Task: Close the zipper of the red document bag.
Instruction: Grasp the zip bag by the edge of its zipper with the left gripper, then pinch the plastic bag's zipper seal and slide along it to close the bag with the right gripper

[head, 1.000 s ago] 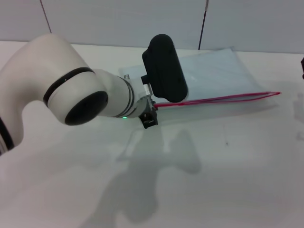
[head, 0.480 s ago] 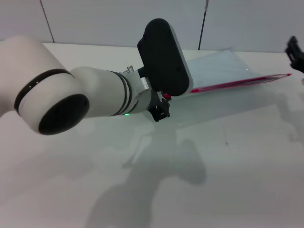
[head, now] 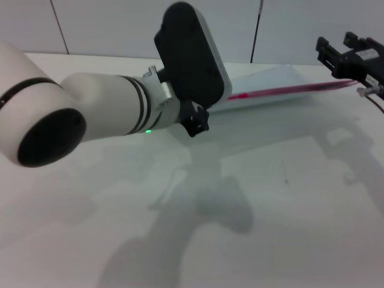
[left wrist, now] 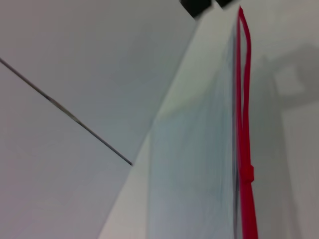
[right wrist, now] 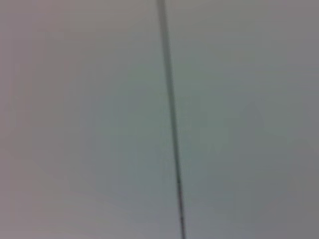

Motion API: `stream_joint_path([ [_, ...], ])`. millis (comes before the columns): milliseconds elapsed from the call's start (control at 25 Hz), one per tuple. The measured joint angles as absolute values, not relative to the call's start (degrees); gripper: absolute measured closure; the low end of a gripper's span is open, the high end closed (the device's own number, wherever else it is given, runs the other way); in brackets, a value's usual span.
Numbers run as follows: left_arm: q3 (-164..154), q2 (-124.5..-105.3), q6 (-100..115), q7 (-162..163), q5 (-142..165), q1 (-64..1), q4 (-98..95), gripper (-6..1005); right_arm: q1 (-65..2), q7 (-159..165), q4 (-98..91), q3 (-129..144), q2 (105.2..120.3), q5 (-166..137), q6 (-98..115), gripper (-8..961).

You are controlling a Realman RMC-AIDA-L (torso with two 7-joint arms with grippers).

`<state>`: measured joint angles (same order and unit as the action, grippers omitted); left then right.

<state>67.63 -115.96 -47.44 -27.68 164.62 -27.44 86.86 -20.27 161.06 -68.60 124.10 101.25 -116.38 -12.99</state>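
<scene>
The red document bag point(head: 270, 81) is a translucent pale-blue pouch, tilted with its red-trimmed edge lifted off the white table. The zipper point(head: 288, 91) runs along that raised edge. In the left wrist view the zipper point(left wrist: 244, 124) shows as two red strips parted toward the far end, with a small red slider point(left wrist: 247, 172) nearer the camera. My left gripper point(head: 196, 122) holds the bag point(left wrist: 194, 164) at the zipper's near end, mostly hidden behind the black wrist housing. My right gripper point(head: 351, 57) hovers just above the zipper's far end.
The white table point(head: 270, 198) stretches out in front of the bag, crossed by the arms' shadows. A pale panelled wall with dark seams point(right wrist: 172, 124) stands close behind. My left forearm point(head: 90, 120) fills the left of the head view.
My left gripper rose and drew back, lifting the bag's red edge and tilting the pouch. My right gripper came in from the right edge to the zipper's far end.
</scene>
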Motion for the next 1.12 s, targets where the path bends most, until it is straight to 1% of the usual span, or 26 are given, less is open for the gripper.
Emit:
stream_joint_path([
  [160,68.4,-116.08,-46.2,-28.4,164.6,-26.1,88.7,947,-18.0,160.9,-75.7,117.3,101.82,-124.6,-2.5,317],
  [280,68.5,-116.10,-45.4,-28.8,164.6,-25.6,89.0,947,-17.4,159.7,-79.4,114.3,102.56,-128.8,3.7,360],
  [320,68.5,-116.10,-45.2,-29.0,164.6,-25.6,89.0,947,-17.4,158.7,-80.0,113.7,102.87,-129.3,5.0,375],
  [400,68.5,-116.09,-45.1,-29.3,164.6,-25.6,89.1,947,-17.7,155.3,-81.5,112.0,104.06,-129.9,8.9,390],
  [480,68.5,-116.09,-45.1,-29.6,164.6,-25.7,89.2,947,-18.2,150.9,-82.3,109.8,105.69,-129.9,13.4,392],
  [640,68.6,-116.10,-45.0,-29.9,164.6,-25.6,90.1,947,-18.5,139.9,-83.8,104.3,110.60,-129.5,21.9,395],
  [720,68.6,-116.06,-45.1,-29.9,164.6,-25.6,90.1,947,-18.5,134.0,-84.0,101.3,113.57,-129.3,25.7,396],
  [800,68.6,-116.06,-45.1,-29.9,164.6,-25.6,90.0,947,-18.3,129.5,-84.3,99.5,115.50,-128.5,28.4,396],
  [1120,68.9,-116.11,-45.4,-31.2,164.6,-25.6,89.9,947,-17.9,117.1,-85.8,98.9,115.60,-117.1,36.4,395],
])
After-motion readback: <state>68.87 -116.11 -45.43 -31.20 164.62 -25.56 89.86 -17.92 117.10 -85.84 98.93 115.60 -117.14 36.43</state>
